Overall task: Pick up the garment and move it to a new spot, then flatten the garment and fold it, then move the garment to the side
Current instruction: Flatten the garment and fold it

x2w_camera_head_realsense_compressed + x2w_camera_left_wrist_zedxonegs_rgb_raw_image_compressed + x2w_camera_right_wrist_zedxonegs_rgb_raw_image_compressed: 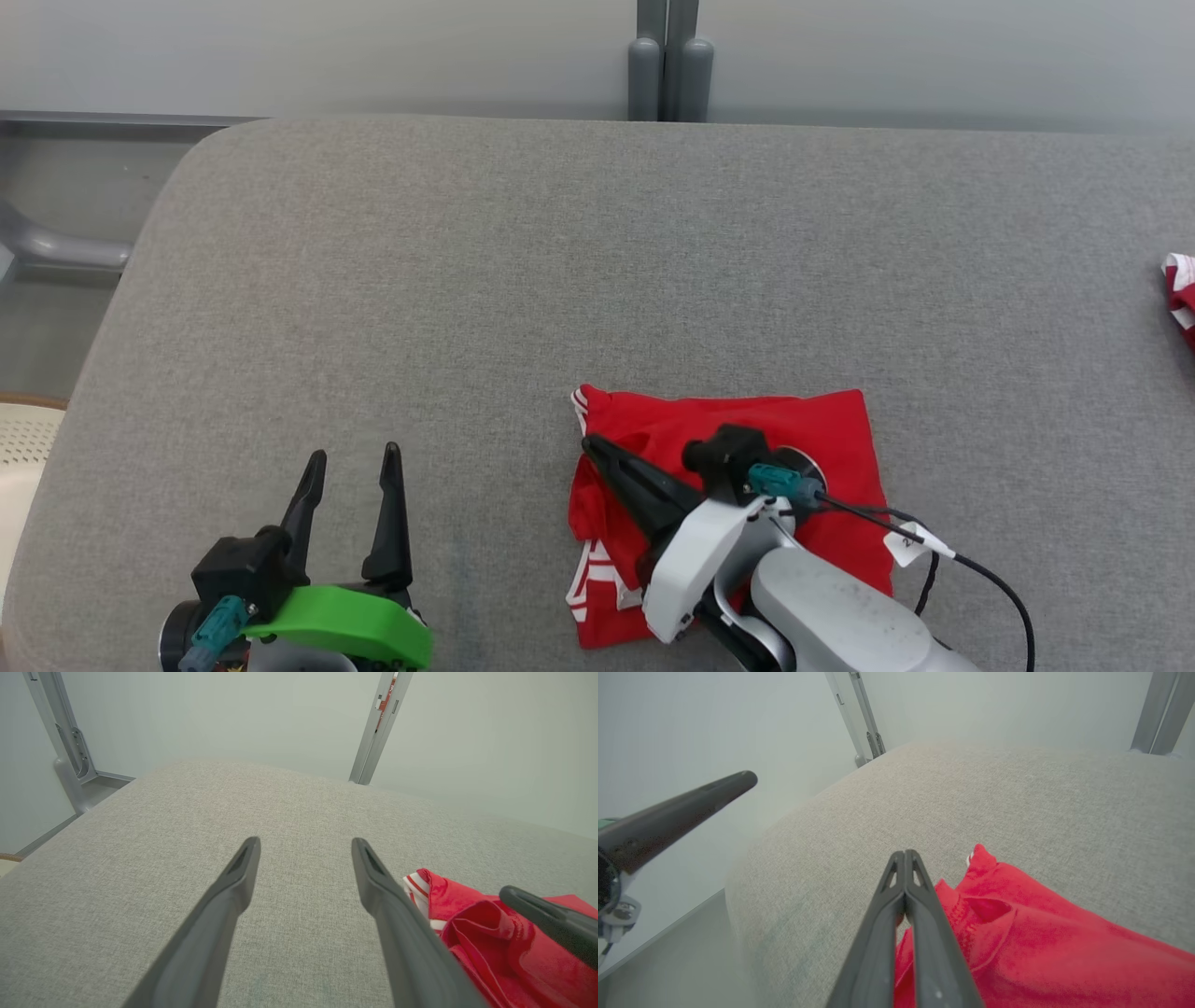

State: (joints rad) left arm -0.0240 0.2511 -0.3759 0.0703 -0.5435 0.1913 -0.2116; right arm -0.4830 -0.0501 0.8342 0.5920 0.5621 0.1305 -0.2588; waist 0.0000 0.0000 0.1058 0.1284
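The folded red garment (831, 439) lies near-square, white-striped edge facing left. Over it the right gripper (590, 444) is pinched shut; the left gripper (353, 455) gapes.

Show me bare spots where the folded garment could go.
Bare: the far half of the gray padded surface, and the strip between the left gripper and red garment. Crowded: around the right gripper over the garment; a red-and-white cloth sits at the right edge.

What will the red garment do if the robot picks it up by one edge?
It will probably flop and unfold: the red garment is thin cloth with soft creases. It looks light, so a pinch should lift it. Pushed, it would likely bunch up, not slide, since the grey table cover looks rough.
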